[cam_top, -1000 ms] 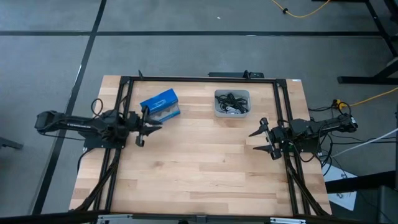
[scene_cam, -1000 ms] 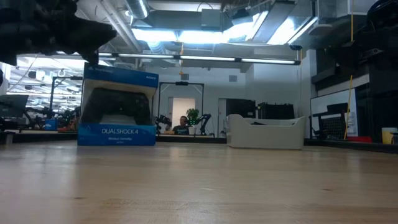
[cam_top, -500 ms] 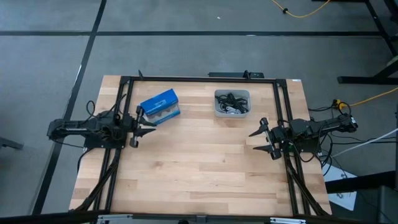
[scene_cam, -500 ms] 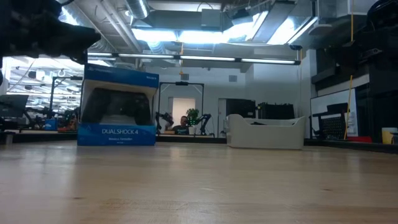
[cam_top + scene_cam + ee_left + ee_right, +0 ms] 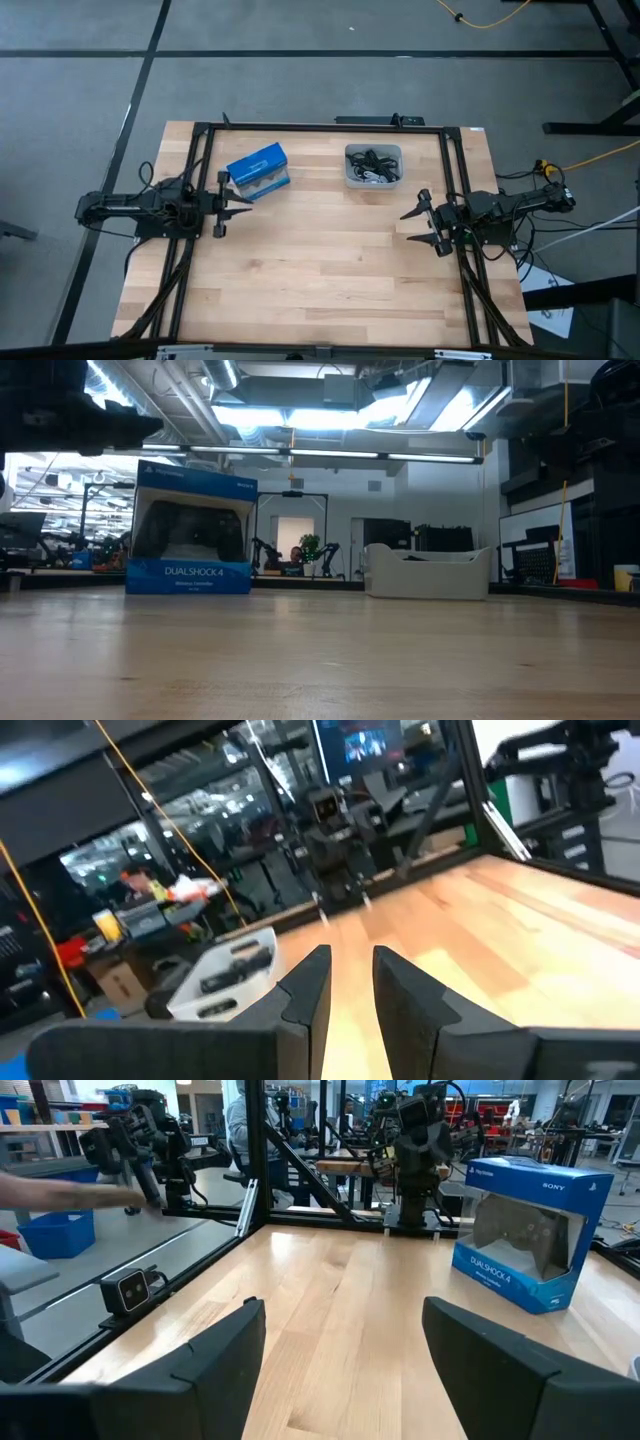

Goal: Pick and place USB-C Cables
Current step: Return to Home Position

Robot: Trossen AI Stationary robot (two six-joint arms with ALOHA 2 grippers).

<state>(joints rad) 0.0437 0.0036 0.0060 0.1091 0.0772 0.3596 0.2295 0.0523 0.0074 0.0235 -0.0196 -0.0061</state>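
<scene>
**Cables In The Bin, Arms At The Sides**

The left gripper (image 5: 240,203) hangs near the table's (image 5: 320,270) left edge, fingers a little apart, holding nothing. The right gripper (image 5: 415,227), wide open and empty, waits by the right edge. The USB-C Cables (image 5: 372,165) lie in the gray bin (image 5: 350,181) at the back. The blue box (image 5: 258,168) stands near the left gripper, so a sideways swing could knock it.
</scene>
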